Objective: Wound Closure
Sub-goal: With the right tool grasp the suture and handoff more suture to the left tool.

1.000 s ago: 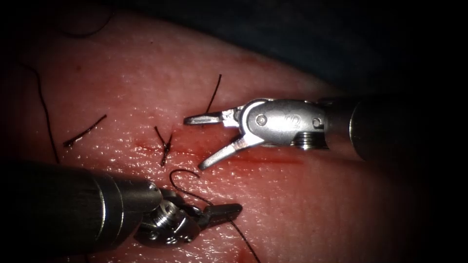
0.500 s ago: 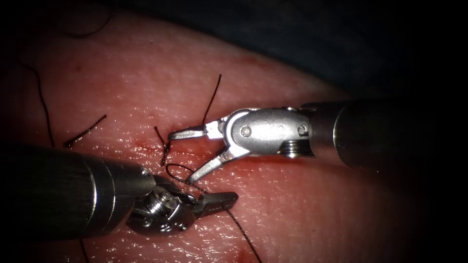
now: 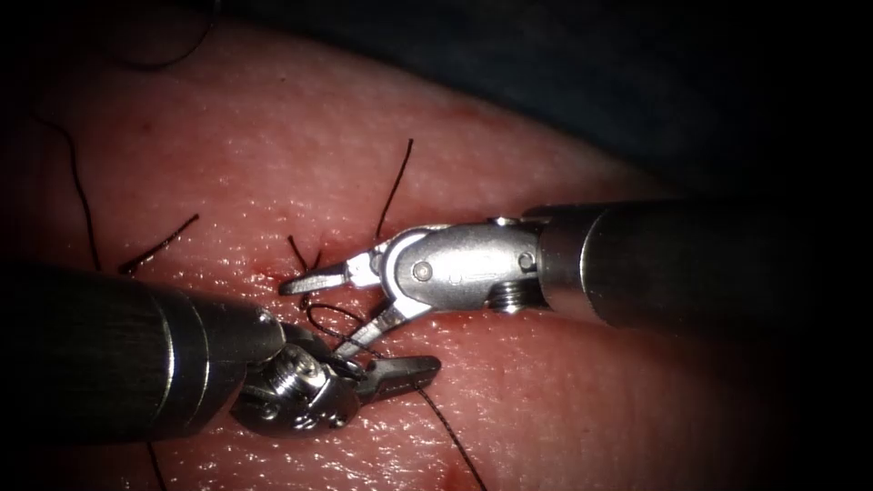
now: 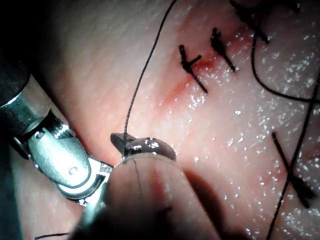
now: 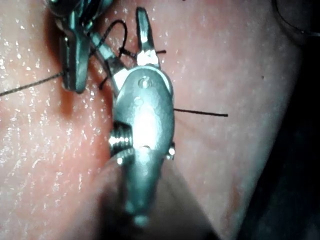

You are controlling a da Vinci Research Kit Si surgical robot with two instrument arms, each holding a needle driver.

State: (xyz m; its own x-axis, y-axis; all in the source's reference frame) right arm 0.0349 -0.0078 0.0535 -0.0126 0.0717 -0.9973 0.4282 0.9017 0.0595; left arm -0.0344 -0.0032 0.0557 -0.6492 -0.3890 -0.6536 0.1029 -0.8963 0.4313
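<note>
We see the left tool (image 3: 400,375) low on the tissue (image 3: 582,400), with its jaws closed on the thread (image 3: 450,435), which runs from the jaws down and away and also makes a small loop (image 3: 327,314) just above them. The right tool (image 3: 323,309) has come leftward over the last second, and now its jaws stand apart around this loop, the upper one near the knotted stitch (image 3: 305,264) on the cut (image 3: 273,273), the lower one almost touching the left tool; they hold nothing. In the right wrist view the right tool (image 5: 125,42) is spread in the same way, with the loop (image 5: 117,35) between its jaws. We judge that the work is at the thread handling near a stitch that is already tied, and the next move probably needs care, because the open jaws, the loop and the left tool are very close together. We cannot make out the needle, so we cannot say where it is or whether it sits in the tissue. Several cut ends of thread (image 3: 159,244) lie on the left side. The left tool's own jaws in the left wrist view are partly covered and hard to read.
</note>
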